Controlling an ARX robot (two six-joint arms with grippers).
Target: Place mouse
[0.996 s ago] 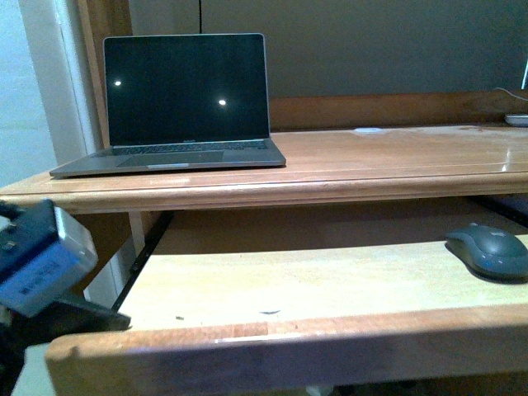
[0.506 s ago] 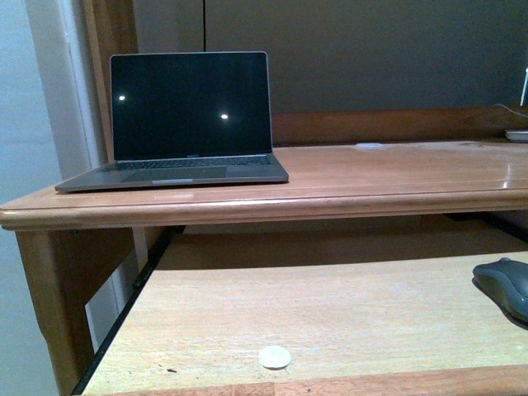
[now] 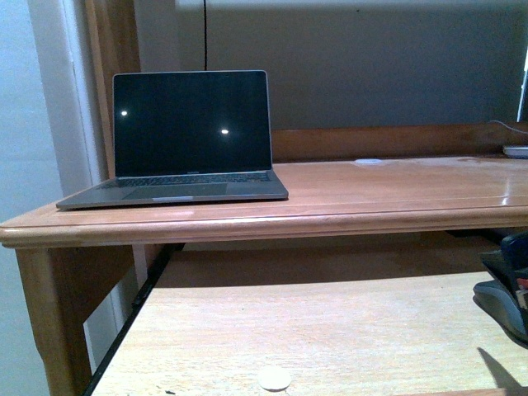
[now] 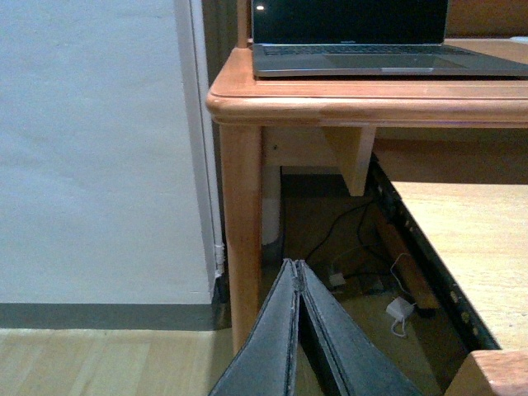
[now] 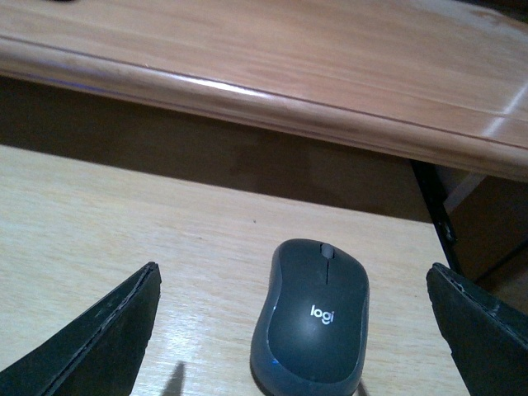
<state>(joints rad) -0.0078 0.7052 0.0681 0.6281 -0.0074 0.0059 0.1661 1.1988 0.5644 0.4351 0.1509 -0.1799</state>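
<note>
Your right gripper (image 5: 291, 272) has its fingers spread wide. The mouse (image 5: 313, 322) lies between them, and neither finger touches it. The mouse is dark grey with a logi mark. It sits on the pale pull-out shelf (image 3: 330, 330), lower than the laptop (image 3: 194, 136) and far to its right. The laptop stands open on the desk top (image 3: 396, 186), its screen dark. Your left gripper (image 4: 295, 271) is pressed together on nothing, lower than the laptop and towards its left side, facing the desk leg (image 4: 239, 231).
</note>
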